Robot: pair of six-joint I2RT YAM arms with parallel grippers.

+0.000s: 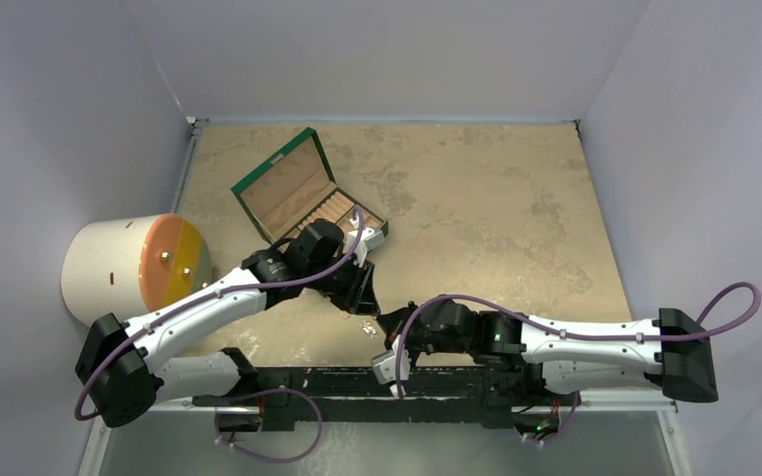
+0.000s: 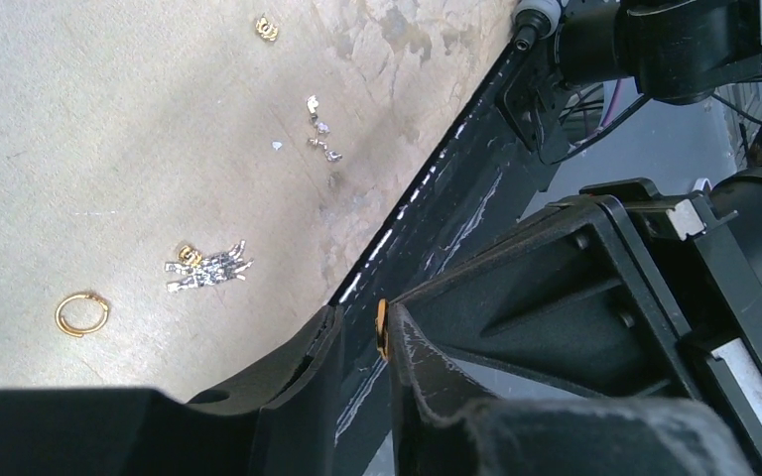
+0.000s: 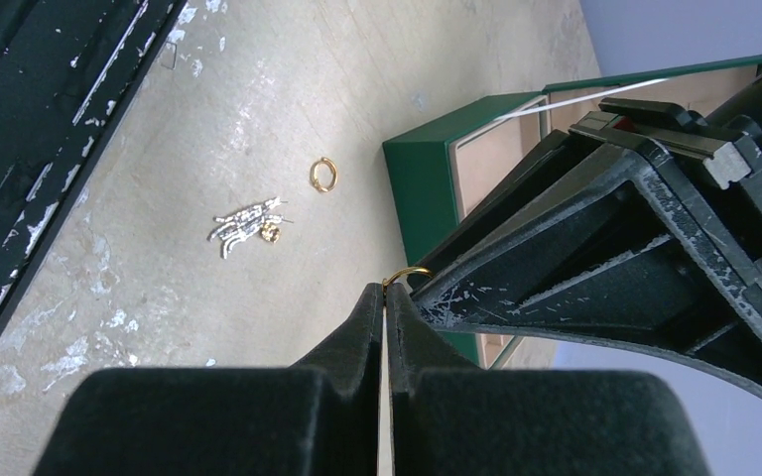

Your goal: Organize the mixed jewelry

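Note:
My right gripper [image 3: 385, 290] is shut on a thin gold hoop [image 3: 409, 272], which sticks out past its tips. My left gripper [image 2: 357, 322] is open around that spot; the hoop [image 2: 381, 328] shows edge-on against the inner face of its right finger. The two grippers meet low over the table's near edge [image 1: 377, 309]. Loose on the table lie another gold hoop [image 2: 81, 313], a glittery silver cluster [image 2: 208, 268], a small gold piece [image 2: 266, 28] and some silver bits [image 2: 320, 129]. The loose hoop [image 3: 323, 175] and the cluster [image 3: 248, 226] also show in the right wrist view.
The open green box with tan lining [image 1: 308, 193] stands behind the left gripper, and its green wall [image 3: 422, 188] is close in the right wrist view. A white cylinder with an orange and yellow face [image 1: 129, 266] stands at the left. The black base rail [image 2: 427, 198] runs along the near edge.

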